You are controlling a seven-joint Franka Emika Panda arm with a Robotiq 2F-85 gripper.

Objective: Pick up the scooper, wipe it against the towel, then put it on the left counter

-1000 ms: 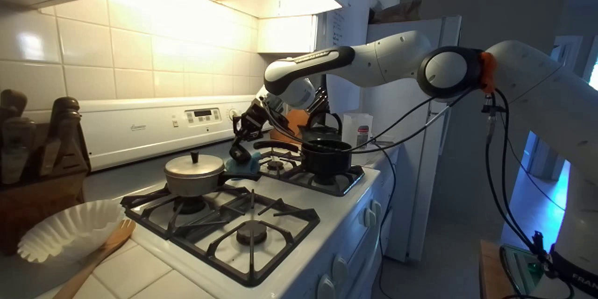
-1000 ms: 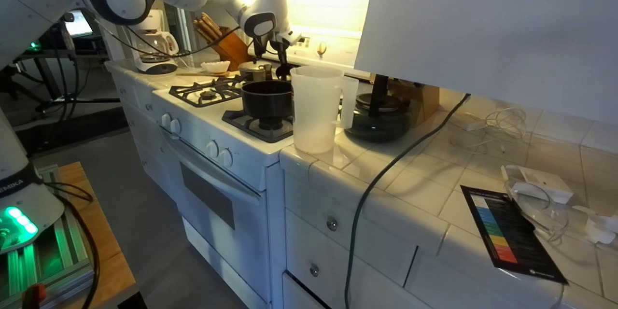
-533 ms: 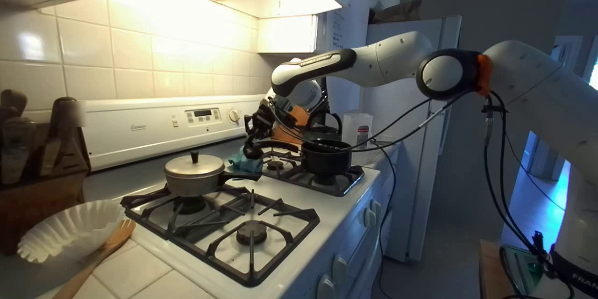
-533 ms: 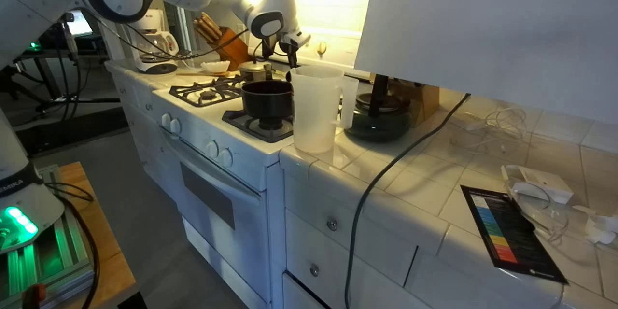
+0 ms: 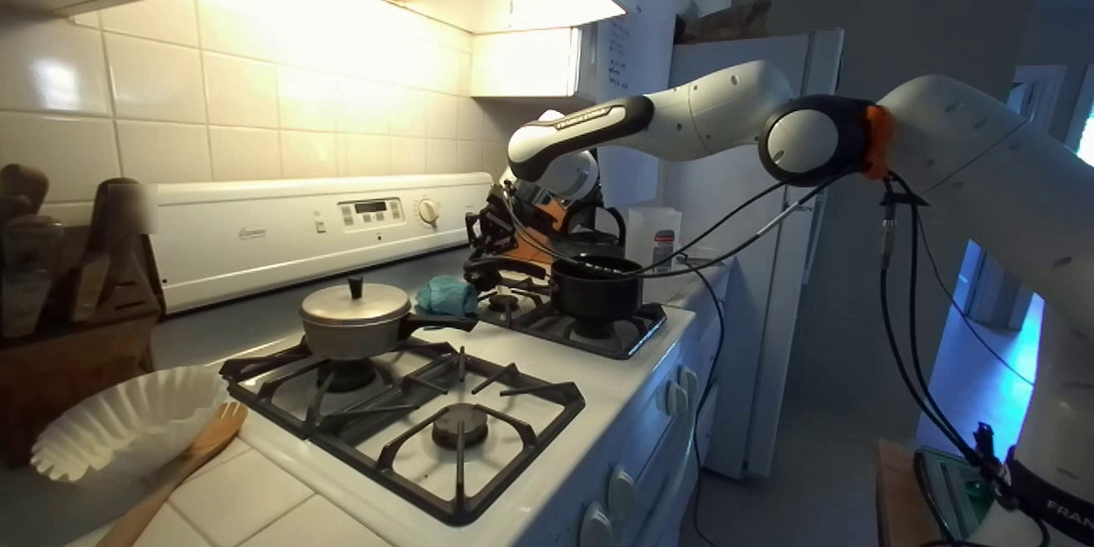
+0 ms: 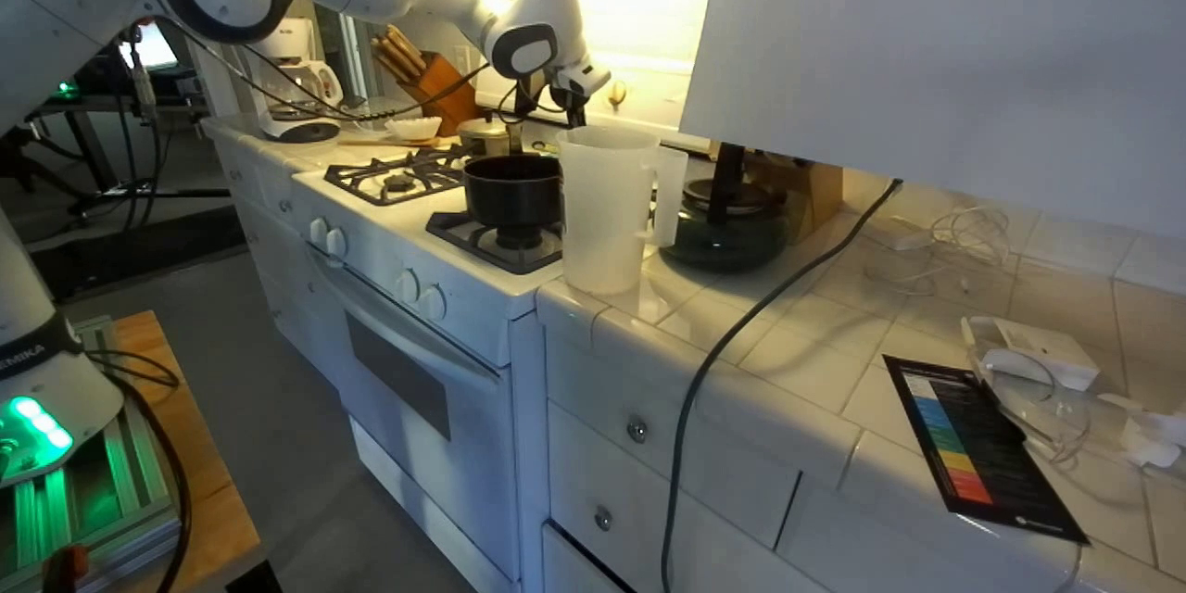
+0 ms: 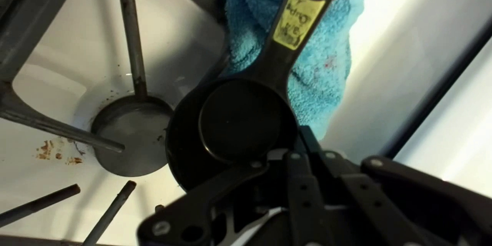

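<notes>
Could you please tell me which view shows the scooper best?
The wrist view: it shows the scooper close up, with its yellow label and much of its cup and handle. Both exterior views show only dark shapes by the jaws, where I cannot tell it apart.

On the white gas stove there stand a lidded silver metal saucepan and a black saucepan. In an exterior view, a long brown wooden fork lies just beside a white bowl with a wavy wall. In an exterior view, a tall translucent white pitcher stands upright near a dark rounded kettle.
</notes>
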